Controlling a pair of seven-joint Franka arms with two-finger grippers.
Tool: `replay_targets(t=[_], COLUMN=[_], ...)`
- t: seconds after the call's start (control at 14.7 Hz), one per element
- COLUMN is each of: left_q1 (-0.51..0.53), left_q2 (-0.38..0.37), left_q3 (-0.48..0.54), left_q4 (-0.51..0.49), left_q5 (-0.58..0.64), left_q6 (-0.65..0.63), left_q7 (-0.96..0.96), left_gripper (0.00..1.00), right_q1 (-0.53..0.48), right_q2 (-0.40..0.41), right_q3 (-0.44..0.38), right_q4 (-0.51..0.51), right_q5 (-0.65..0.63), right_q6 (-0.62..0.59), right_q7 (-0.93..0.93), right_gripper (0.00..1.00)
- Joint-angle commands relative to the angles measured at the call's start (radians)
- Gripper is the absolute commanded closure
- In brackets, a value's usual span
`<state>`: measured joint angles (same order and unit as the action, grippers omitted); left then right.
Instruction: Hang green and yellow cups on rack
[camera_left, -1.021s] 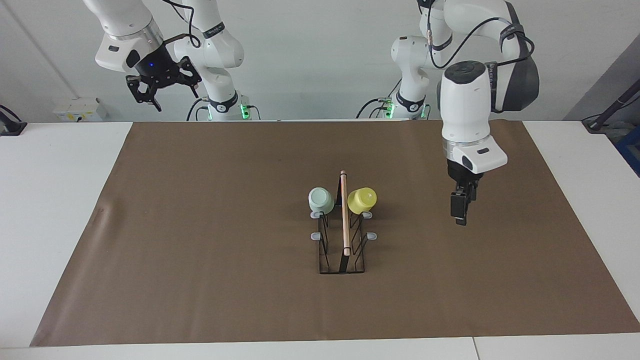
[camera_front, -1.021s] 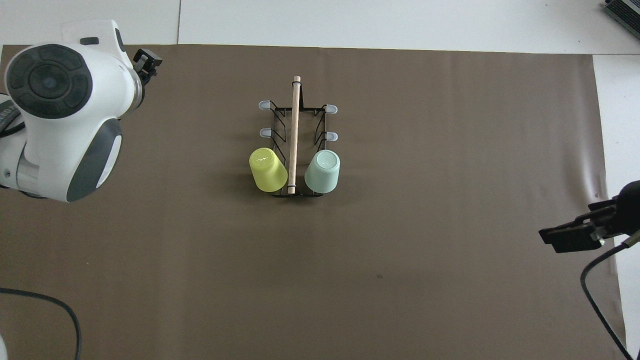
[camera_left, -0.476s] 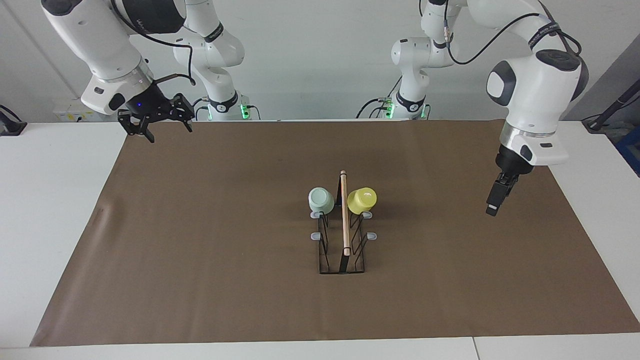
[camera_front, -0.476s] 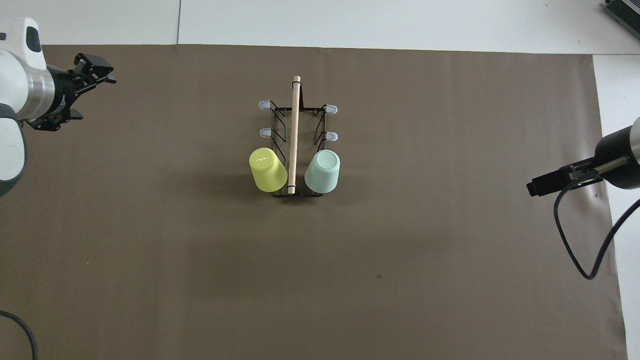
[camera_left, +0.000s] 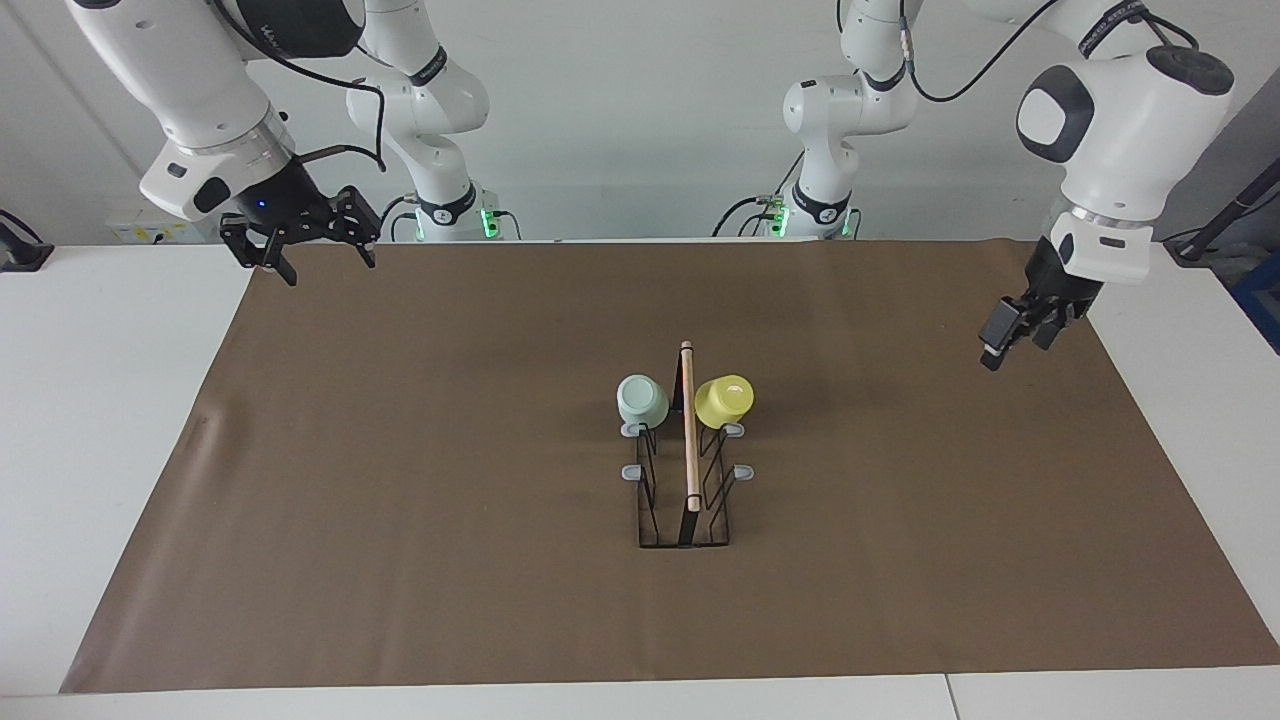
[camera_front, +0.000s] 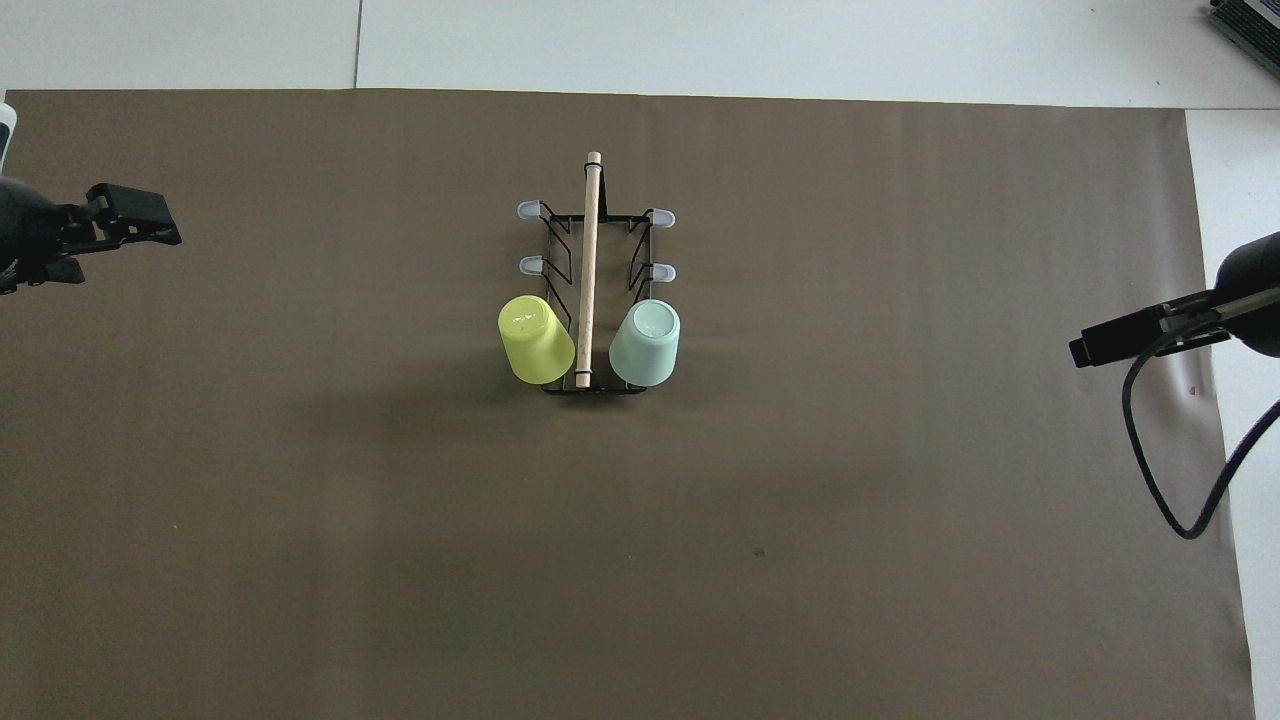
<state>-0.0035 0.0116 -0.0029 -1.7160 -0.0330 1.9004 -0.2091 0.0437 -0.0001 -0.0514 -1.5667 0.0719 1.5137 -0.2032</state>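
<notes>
Facing view, L to R. Right gripper (camera_left: 305, 250) hangs off a raised, bent arm over the mat's (camera_left: 400, 560) corner at about 10 o'clock from the rack (camera_left: 685, 480), well apart from it; fingers spread, nothing held. Rack sits mid-mat, wooden rod (camera_left: 689, 425) running along its top. Green cup (camera_left: 642, 401) hangs mouth-down on the prong nearest the robots on the right arm's side, at 11 o'clock from rack centre; yellow cup (camera_left: 723, 399) hangs likewise on the matching prong on the left arm's side, at 1 o'clock. Both cups sit just beside the rod; four grey-tipped prongs remain bare. Left gripper (camera_left: 1020, 330) is up over the mat's edge at about 2 o'clock from the rack, arm bent over it, wrist tipped down; jaws apart, empty. Judgement: cups look like thin plastic, so light, stiff, fairly slick and not fragile. Being tapered and w/o handles, they may slide out of a side pinch; best hold is across the wall nr the rim, or one finger inside. Task appears complete, both arms clear.
</notes>
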Motion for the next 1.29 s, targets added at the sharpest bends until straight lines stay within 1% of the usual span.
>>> replay_targets(t=[0.0, 0.27, 0.41, 0.54, 0.61, 0.68, 0.75, 0.82, 0.88, 1.02, 1.22], left_q1=[0.008, -0.021, -0.029, -0.029, -0.03, -0.03, -0.026, -0.029, -0.029, -0.029, -0.033], left_q2=[-0.071, -0.058, -0.059, -0.058, -0.061, -0.074, -0.094, -0.11, -0.111, -0.105, -0.107], left_q3=[-0.012, -0.025, -0.029, -0.029, -0.031, -0.037, -0.037, -0.037, -0.037, -0.035, -0.037], left_q4=[0.018, 0.159, 0.185, 0.209, 0.204, 0.169, 0.123, 0.101, 0.092, 0.117, 0.085], left_q5=[-0.015, 0.022, 0.056, 0.056, 0.053, 0.048, 0.042, 0.041, 0.039, 0.039, 0.038], left_q6=[-0.137, -0.355, -0.406, -0.434, -0.42, -0.381, -0.345, -0.34, -0.348, -0.403, -0.371], left_q7=[0.141, 0.189, 0.206, 0.206, 0.205, 0.203, 0.201, 0.203, 0.203, 0.203, 0.205], left_gripper=[0.0, 0.0, 0.0, 0.0, 0.0, 0.0, 0.0, 0.0, 0.0, 0.0, 0.0], right_q1=[-0.014, -0.025, -0.028, -0.03, -0.03, -0.03, -0.03, -0.03, -0.03, -0.028, -0.03], right_q2=[0.0, 0.0, -0.001, -0.006, -0.006, -0.006, -0.009, -0.009, -0.009, -0.009, -0.015], right_q3=[0.005, 0.008, 0.012, 0.012, 0.013, 0.013, 0.013, 0.012, 0.012, 0.012, 0.012], right_q4=[0.008, 0.019, 0.028, 0.025, 0.025, 0.022, 0.005, -0.006, -0.007, -0.007, -0.012], right_q5=[-0.015, -0.026, -0.024, -0.024, -0.027, -0.027, -0.027, -0.029, -0.029, -0.029, -0.029], right_q6=[-0.009, -0.01, -0.01, -0.001, 0.003, 0.019, 0.058, 0.097, 0.115, 0.115, 0.108], right_q7=[0.021, 0.024, 0.025, 0.027, 0.027, 0.025, 0.024, 0.022, 0.019, 0.019, 0.019], right_gripper=[0.0, 0.0, 0.0, 0.0, 0.0, 0.0, 0.0, 0.0, 0.0, 0.0, 0.0])
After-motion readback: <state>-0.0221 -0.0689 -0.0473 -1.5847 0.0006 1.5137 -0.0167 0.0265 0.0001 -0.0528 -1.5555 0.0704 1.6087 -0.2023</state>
